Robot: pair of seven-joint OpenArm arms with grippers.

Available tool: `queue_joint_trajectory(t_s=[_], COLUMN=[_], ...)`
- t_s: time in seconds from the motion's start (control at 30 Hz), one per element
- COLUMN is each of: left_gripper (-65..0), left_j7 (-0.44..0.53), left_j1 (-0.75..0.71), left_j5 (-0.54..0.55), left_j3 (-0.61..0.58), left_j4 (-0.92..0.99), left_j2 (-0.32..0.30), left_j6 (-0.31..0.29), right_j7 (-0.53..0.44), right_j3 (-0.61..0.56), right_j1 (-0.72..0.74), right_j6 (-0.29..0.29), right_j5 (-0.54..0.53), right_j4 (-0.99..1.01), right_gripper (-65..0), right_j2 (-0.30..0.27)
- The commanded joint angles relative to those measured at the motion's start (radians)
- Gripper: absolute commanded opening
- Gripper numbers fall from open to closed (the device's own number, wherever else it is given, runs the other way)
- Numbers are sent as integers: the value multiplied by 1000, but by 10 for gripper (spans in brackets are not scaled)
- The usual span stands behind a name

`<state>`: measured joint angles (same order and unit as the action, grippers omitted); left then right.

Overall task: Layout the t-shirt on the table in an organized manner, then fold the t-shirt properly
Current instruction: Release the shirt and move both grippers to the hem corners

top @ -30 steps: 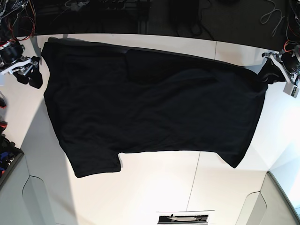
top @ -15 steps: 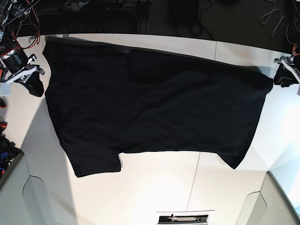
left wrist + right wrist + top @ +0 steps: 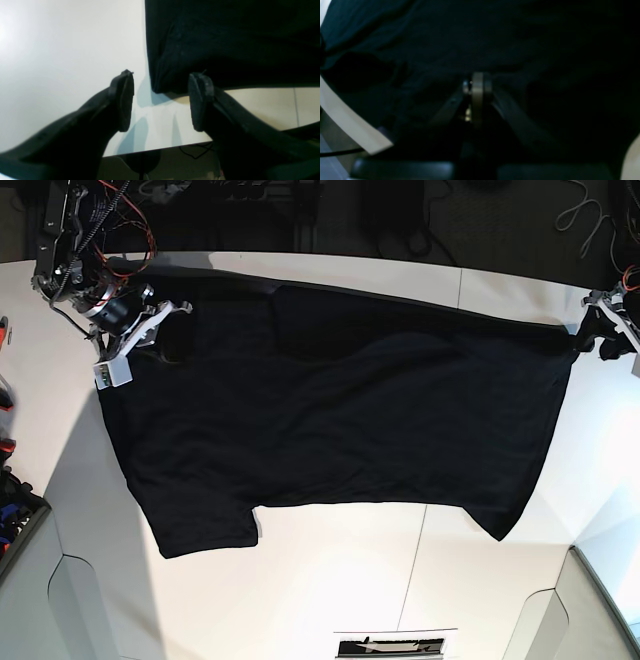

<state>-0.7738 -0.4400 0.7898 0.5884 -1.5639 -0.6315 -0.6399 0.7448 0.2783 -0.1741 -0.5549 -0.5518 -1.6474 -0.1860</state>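
Left gripper [image 3: 160, 100] stands part open with nothing between its black pads [image 3: 125, 100], just beside the corner of the t-shirt [image 3: 340, 410] at the table's right edge in the base view; the table [image 3: 330, 580] is white with a thin dark seam. Right gripper [image 3: 476, 86] is closed, and whether it pinches cloth I cannot tell. Half a second ago it was off the shirt by the left edge; now it is over the shirt's far left part. The shirt is black, spread flat with soft wrinkles, one sleeve toward the near edge. Cables [image 3: 110, 210] lie beyond the far edge.
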Motion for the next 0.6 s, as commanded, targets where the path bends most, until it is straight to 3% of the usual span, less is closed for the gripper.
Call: queue_joint_trajectory(t_s=[0.0, 0.13, 0.23, 0.57], left_gripper=[-278, -278, -278, -278], left_j7=[27, 48, 55, 85], left_j1=[2, 3, 3, 14], left_j5=[13, 13, 13, 14], left_j3=[10, 10, 10, 10], left_j4=[-13, -13, -13, -13], left_j2=[-23, -23, -22, -23], left_j6=[0, 0, 0, 0], right_j7=[-23, -23, -27, -34], right_j3=[3, 23, 53, 132], right_j1=[8, 4, -10, -23], right_j6=[-5, 9, 8, 9], right_j5=[5, 79, 77, 56], right_j4=[-8, 6, 6, 6], right_gripper=[-650, -650, -650, -650], right_j2=[-13, -14, -29, -130])
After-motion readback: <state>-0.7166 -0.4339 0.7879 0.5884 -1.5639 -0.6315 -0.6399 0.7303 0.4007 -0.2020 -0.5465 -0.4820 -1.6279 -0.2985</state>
